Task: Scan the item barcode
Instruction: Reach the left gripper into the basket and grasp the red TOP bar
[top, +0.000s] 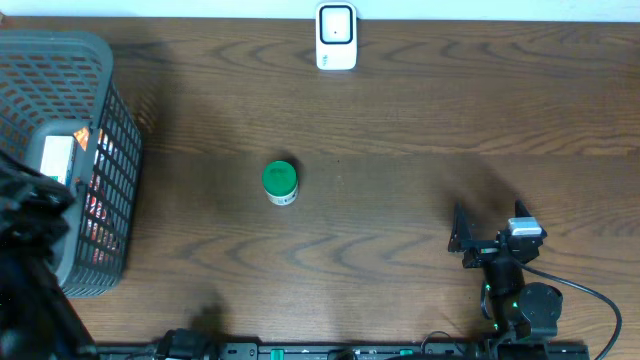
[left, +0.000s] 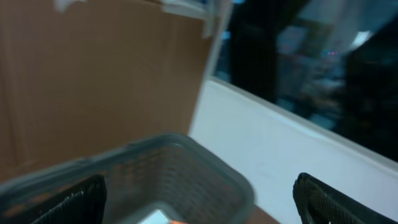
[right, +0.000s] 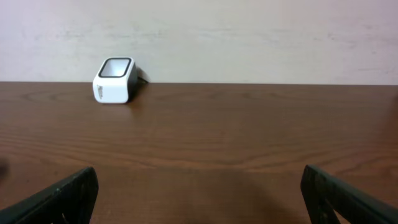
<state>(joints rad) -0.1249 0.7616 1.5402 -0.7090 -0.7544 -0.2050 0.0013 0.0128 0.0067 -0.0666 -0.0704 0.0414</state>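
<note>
One green-lidded jar (top: 280, 182), well apart from grey basket (top: 113, 170) and white scanner (top: 336, 37)

Table (top: 400, 130): dark brown wood-grain surface, smooth, with a low satin sheen.

Barcode scanner (top: 336, 36): white moulded plastic, smooth and slightly glossy; its dark window is glossy.

Basket (top: 110, 130): grey plastic lattice, matt.

Green-lidded jar (top: 280, 182): the lid looks like smooth plastic with a mild sheen.

Right gripper (right: 199, 205): fingers (right: 62, 199) are black, matt, apparently plastic.

Wall (right: 249, 37): pale, matt, faintly mottled finish.
</note>
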